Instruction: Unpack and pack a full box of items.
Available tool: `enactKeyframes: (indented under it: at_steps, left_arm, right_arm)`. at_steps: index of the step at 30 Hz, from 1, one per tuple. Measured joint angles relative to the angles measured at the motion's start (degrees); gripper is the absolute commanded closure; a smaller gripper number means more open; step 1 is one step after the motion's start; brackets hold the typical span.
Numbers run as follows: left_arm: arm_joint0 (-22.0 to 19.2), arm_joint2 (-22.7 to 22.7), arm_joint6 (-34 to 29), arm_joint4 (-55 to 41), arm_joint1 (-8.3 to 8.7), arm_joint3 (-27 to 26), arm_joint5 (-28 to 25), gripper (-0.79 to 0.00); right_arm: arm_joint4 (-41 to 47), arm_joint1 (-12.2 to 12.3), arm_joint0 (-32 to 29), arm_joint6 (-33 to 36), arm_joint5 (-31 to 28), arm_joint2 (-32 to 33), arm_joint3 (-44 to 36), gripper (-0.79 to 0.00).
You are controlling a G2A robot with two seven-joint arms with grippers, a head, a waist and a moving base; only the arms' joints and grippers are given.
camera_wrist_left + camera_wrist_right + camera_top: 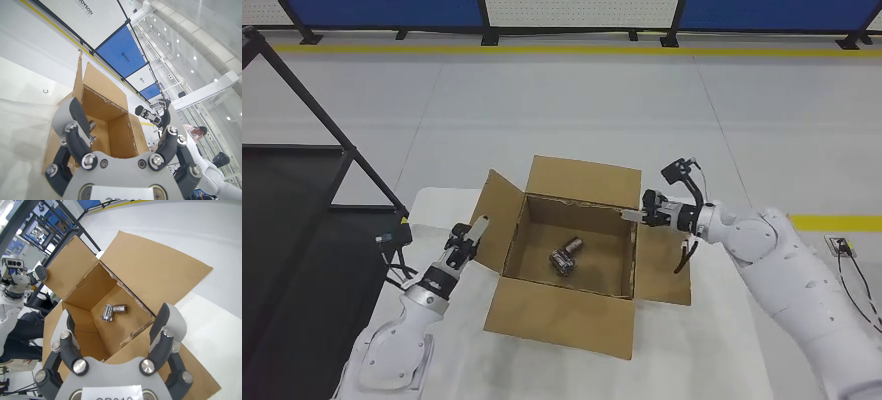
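While left hand (473,229) and right hand (628,214) gape wide | metal part (565,257) in box (577,182) between them

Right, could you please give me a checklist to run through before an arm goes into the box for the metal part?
1. Box flaps all folded outward: ok.
2. Metal part lying uncovered on the box floor: ok.
3. Left gripper open and empty: ok.
4. Right gripper open and empty, by the box's rim: ok.
5. Metal part is a single piece rather than two: cannot tell.
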Motion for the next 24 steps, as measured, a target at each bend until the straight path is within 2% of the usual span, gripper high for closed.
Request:
enactKeyframes:
  at_steps: [7,11,16,24]
  left_arm:
    - [3.8,-2.9,1.8,-1.5,0.35,-2.5,-2.6,-0.785]
    - [5.5,-3.8,2.4,-2.3,0.47,-3.7,-3.9,-0.785]
    - [6.3,-3.8,0.9,-4.3,0.62,-4.6,-6.6,-0.785]
    - [6.3,-3.7,0.8,-4.4,0.63,-4.6,-6.7,-0.785]
  right_arm:
    - [-11.2,-0.2,-3.9,-0.2,7.2,-3.0,-12.9,-0.785]
    - [-15.3,-0.9,-5.3,-0.5,10.3,-5.2,-17.0,-0.785]
    - [-15.9,-1.4,-5.6,-0.4,12.3,-6.2,-18.1,-0.785]
    - [-15.9,-1.4,-5.6,-0.4,12.2,-6.2,-18.1,-0.785]
